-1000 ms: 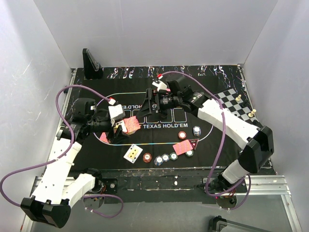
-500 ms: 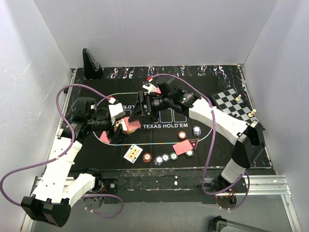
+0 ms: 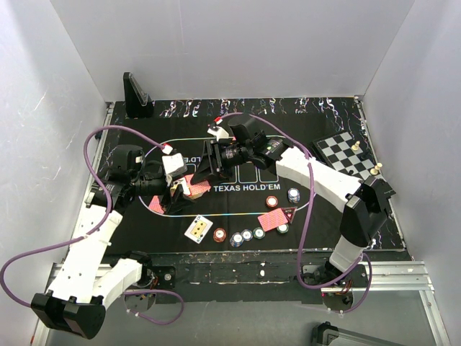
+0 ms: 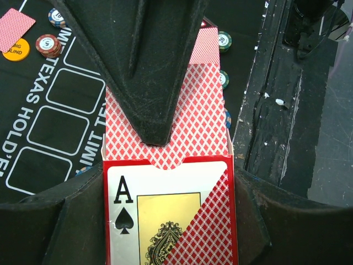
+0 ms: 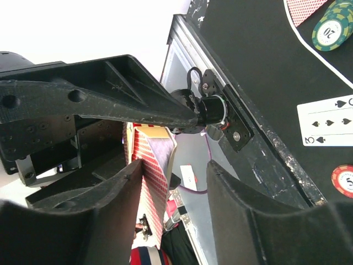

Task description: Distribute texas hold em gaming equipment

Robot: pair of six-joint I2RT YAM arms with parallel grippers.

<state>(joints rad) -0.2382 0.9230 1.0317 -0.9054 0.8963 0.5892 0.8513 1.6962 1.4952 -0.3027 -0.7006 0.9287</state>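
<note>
The left gripper (image 3: pixel 180 189) is clamped tight across the sides of one red card box printed with an ace of spades (image 4: pixel 165 221), held above the left part of the black printed felt mat (image 3: pixel 328 223). A stack of red-backed playing cards (image 4: pixel 182 121) stands out of the box's open end. The right gripper (image 5: pixel 176 168) reaches in to meet the box. Its jaws are partly apart, and one finger lies flat on the back of the top card. From the right wrist, the edge of the cards stands against the inner face of one finger and the other finger is clear, so no grip on a card can be confirmed. Items lying loose on the mat are as follows. There is one face-up white playing card (image 3: pixel 198 228) near the front edge. There are at least three single red-backed cards, one below the left gripper (image 3: pixel 155 205), one right of centre (image 3: pixel 271 220) and one farther back. At least eight small round chips are counted, one of them a blue one by the mat's lettering. Four form a front row (image 3: pixel 247 235) just right of the face-up card, being one red, two pale blue-and-white and one green. One further green chip (image 3: pixel 284 229) lies beside the right-hand card. One orange chip (image 3: pixel 271 201) and one blue-and-white chip (image 3: pixel 294 194) lie just behind it. One small triangular marker (image 3: pixel 289 212) touches that card's far corner; its detail is too small to read. At the right edge lies one black-and-white chessboard (image 3: pixel 338 148) bearing two pale chess pieces (image 3: pixel 355 146). One black angled stand (image 3: pixel 135 95) is at the far left corner.
</note>
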